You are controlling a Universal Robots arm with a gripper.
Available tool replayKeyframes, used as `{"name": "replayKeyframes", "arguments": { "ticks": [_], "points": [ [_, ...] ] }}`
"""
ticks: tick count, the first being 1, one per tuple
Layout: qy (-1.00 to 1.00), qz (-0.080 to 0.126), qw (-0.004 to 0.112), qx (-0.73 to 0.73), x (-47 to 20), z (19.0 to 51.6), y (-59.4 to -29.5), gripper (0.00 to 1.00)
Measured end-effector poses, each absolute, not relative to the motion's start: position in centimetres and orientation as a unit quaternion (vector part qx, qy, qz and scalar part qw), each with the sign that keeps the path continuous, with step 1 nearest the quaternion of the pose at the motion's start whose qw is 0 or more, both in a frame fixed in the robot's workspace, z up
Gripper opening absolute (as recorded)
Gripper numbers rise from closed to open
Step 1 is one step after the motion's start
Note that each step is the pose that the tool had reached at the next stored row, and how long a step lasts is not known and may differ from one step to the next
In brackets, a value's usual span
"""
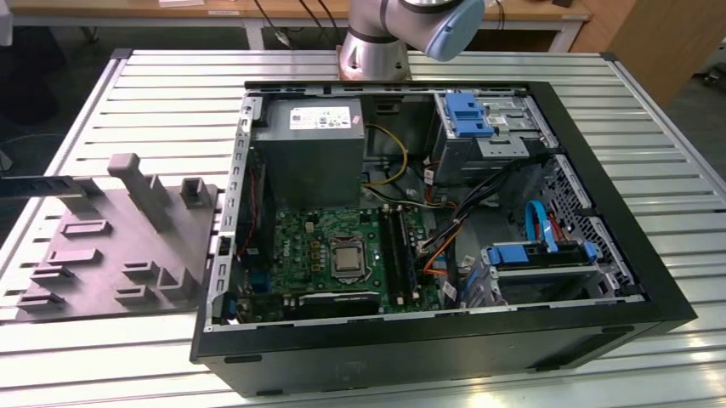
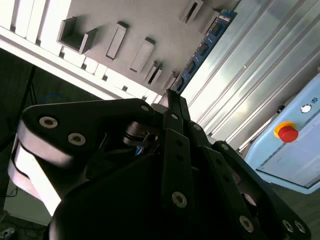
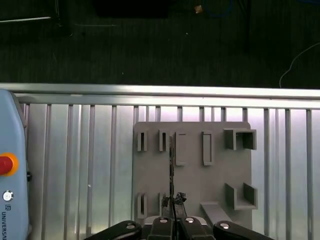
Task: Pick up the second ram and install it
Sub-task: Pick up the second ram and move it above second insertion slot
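The second ram [image 2: 205,47] is a thin strip with a bluish-green face and dark chips. It sticks out from the tips of my gripper [image 2: 170,97], which is shut on its near end. In the first wrist view the ram [image 3: 171,165] is seen edge-on as a thin dark line, running out from the gripper [image 3: 172,215] over the grey tray [image 3: 220,170]. In the exterior view a dark strip that looks like the ram [image 1: 51,185] reaches in from the exterior view's left edge, above the tray [image 1: 114,255]. The black memory slots [image 1: 395,246] lie on the green motherboard inside the open computer case [image 1: 618,255].
The case lies on its side on a slatted metal table [image 1: 170,85], with a grey power supply [image 1: 306,153], blue drive brackets [image 1: 467,115] and loose cables inside. The tray has raised posts and pockets. A pendant with a red stop button [image 3: 5,165] sits near the table edge.
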State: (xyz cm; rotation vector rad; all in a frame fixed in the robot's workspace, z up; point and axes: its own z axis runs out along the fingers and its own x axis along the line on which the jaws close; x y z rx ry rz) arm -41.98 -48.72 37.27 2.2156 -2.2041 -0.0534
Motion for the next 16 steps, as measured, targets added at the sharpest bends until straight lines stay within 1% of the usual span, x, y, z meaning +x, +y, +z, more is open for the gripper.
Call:
{"name": "replayKeyframes", "arguments": {
  "ticks": [5,16],
  "points": [
    [-0.705,-0.017,0.008,0.709,-42.0,39.1,-48.7,0.11],
    [-0.705,-0.017,0.008,0.709,-41.6,39.2,-48.7,0.11]
  ]
}}
